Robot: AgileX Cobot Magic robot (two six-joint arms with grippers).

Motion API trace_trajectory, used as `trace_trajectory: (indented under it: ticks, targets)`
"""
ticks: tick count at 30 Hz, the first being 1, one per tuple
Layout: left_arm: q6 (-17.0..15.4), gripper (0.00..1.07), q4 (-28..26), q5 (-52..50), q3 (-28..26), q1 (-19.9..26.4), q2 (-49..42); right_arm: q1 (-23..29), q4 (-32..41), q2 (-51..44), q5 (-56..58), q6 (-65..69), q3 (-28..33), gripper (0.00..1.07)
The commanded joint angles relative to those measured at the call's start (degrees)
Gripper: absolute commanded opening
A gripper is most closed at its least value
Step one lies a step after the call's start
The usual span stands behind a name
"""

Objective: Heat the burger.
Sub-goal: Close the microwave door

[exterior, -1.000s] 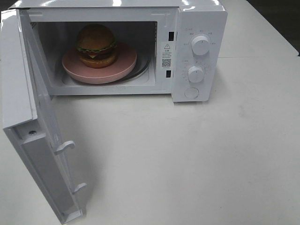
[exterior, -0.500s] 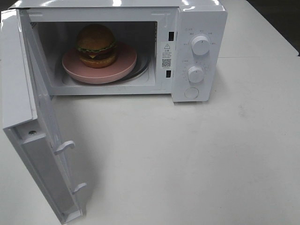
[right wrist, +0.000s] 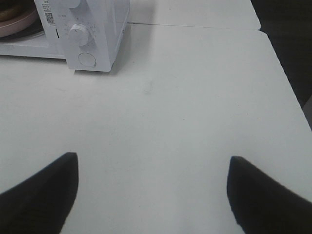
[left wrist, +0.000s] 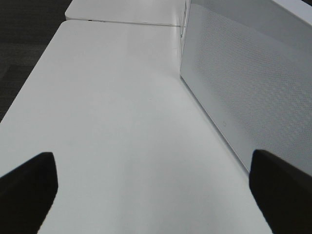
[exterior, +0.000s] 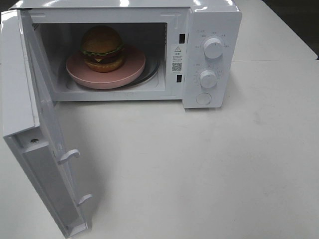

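The burger (exterior: pixel 102 47) is being held on a pink plate (exterior: pixel 133 69) inside the cavity of the microwave (exterior: pixel 212 20), with nothing touching it. The door (exterior: pixel 30 124) is being left swung fully out on the left side.

Both end effectors are being kept spread wide and empty. The left gripper (left wrist: pixel 153 187) is being held low over the table (exterior: pixel 224 174), just beside what appears to be the door's outer perforated face. The right gripper (right wrist: pixel 151 187) is being held over bare tabletop, well apart from the control panel, where 2 knobs are being shown, an upper knob (exterior: pixel 213 48) and a lower knob (exterior: pixel 208 78).

Loading is being judged complete, so closing the door is being taken as the step in hand. It is best done by the left gripper, with contact being made on the outer face near the free edge, far from the hinge, so that little force is needed. The push is being advised along the door's arc rather than straight across, so the oven is not being shoved over the table. Pressure is being recommended until both latch hooks (exterior: pixel 70 156) are being seated in their slots. A half-latched door is being regarded as the main risk, since heating would then be blocked.
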Motion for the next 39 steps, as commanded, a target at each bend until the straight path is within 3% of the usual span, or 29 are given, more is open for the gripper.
trace_trajectory:
  ticks: [1, 8, 10, 11, 12, 13, 14, 15, 16, 17, 19, 20, 22, 25, 27, 39]
  targets:
    - [-0.1, 1.03, 0.0, -0.1, 0.0, -0.2, -0.1, -0.2, 0.1, -1.5, -0.7, 0.1, 0.3, 0.76]
    - [-0.3, 0.99, -0.3, -1.7, -1.3, -0.2, 2.6, -0.2, 0.1, -1.5, -0.7, 0.1, 0.3, 0.76]
    - [-0.3, 0.86, 0.0, -5.7, -2.5, -0.2, 6.2, -0.2, 0.1, -1.5, -0.7, 0.1, 0.3, 0.76]
    - [-0.3, 0.86, 0.0, -5.7, -2.5, -0.2, 6.2, -0.2, 0.1, -1.5, -0.7, 0.1, 0.3, 0.76]
    - [-0.3, 0.8, 0.0, -6.6, -2.4, -0.2, 7.2, -0.2, 0.1, -1.5, -0.7, 0.1, 0.3, 0.76]
    - [-0.3, 0.65, 0.0, -8.1, -2.3, -0.2, 9.2, -0.2, 0.1, -1.5, -0.7, 0.1, 0.3, 0.76]
    - [-0.3, 0.65, 0.0, -8.1, -2.3, -0.2, 9.2, -0.2, 0.1, -1.5, -0.7, 0.1, 0.3, 0.76]
    - [-0.3, 0.57, -0.3, -8.7, -2.3, -0.2, 10.4, -0.2, 0.1, -1.5, -0.7, 0.1, 0.3, 0.76]
    - [-0.3, 0.41, -0.3, -9.1, -2.3, -0.2, 12.7, -0.2, 0.1, -1.5, -0.7, 0.1, 0.3, 0.76]
    - [-0.3, 0.41, -0.3, -9.1, -2.3, -0.2, 12.7, -0.2, 0.1, -1.5, -0.7, 0.1, 0.3, 0.76]
    - [-0.3, 0.24, -0.3, -9.5, -2.3, -0.2, 15.0, -0.2, 0.1, -1.5, -0.7, 0.1, 0.3, 0.76]
    - [-0.3, 0.24, -0.3, -9.5, -2.3, -0.2, 15.0, -0.2, 0.1, -1.5, -0.7, 0.1, 0.3, 0.76]
    - [-0.2, 0.0, -0.3, -11.6, -2.0, -0.2, 19.5, -0.2, 0.1, -1.5, -0.7, 0.1, 0.3, 0.76]
    - [-0.1, 0.0, -0.3, -12.7, -1.7, -0.2, 20.3, -0.2, 0.1, -1.5, -0.7, 0.1, 0.3, 0.76]
    - [-0.1, 0.0, -0.5, -21.0, 1.1, -0.2, 23.3, -0.2, 0.1, -1.5, -0.7, 0.1, 0.3, 0.76]
    - [-0.1, 0.0, -0.5, -48.8, 11.5, -0.2, 30.9, -0.2, 0.1, -1.5, -0.7, 0.1, 0.3, 0.76]
